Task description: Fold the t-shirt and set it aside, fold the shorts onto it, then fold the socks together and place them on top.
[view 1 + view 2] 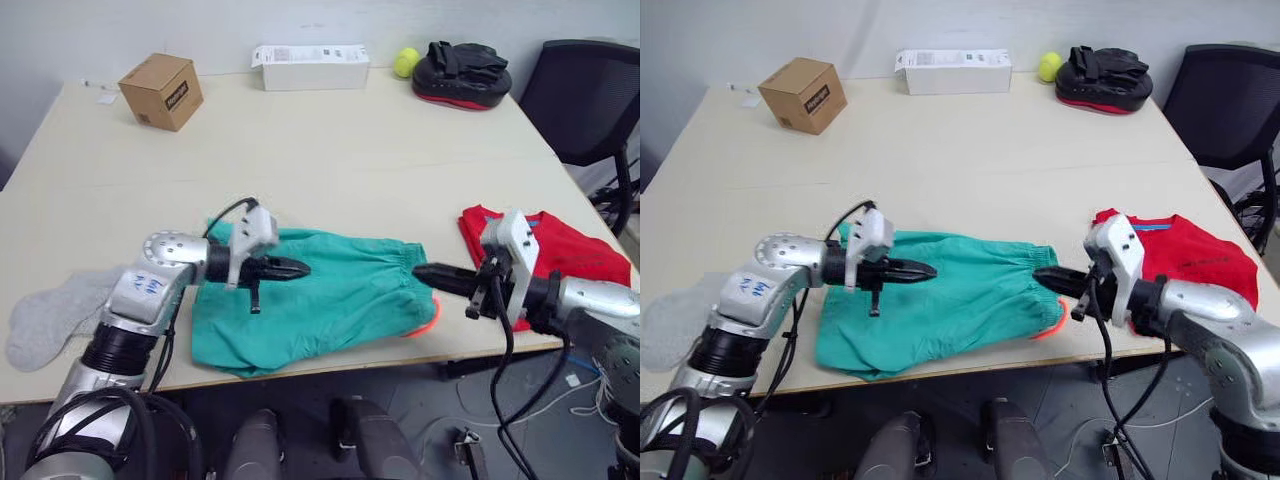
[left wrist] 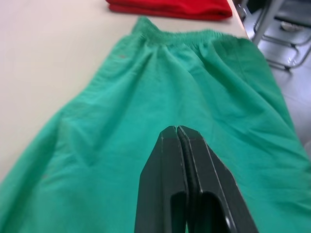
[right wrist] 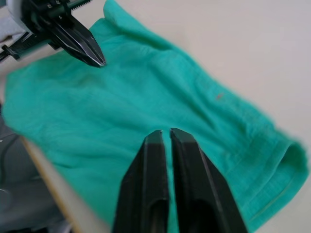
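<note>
Teal cloth, thin and loose, is how the shorts (image 1: 315, 300) look: they lie spread near the front edge of the surface (image 1: 330, 150), waistband toward the robot's right. The red t-shirt (image 1: 555, 250) rests folded just beside them at the right, and the grey socks (image 1: 50, 315) lie at the far left, apart from both.

The left pincer (image 1: 300, 268) hovers over the leg end with its fingers pressed together, holding nothing. The right pincer (image 1: 425, 275) points at the waistband, its fingers almost closed with a thin gap, also holding nothing.

I judge the shorts light and floppy, so they will sag and wrinkle when lifted. The gathered waistband is thicker and should give the firmest pinch; the leg hems are the matching hold for the left side.
</note>
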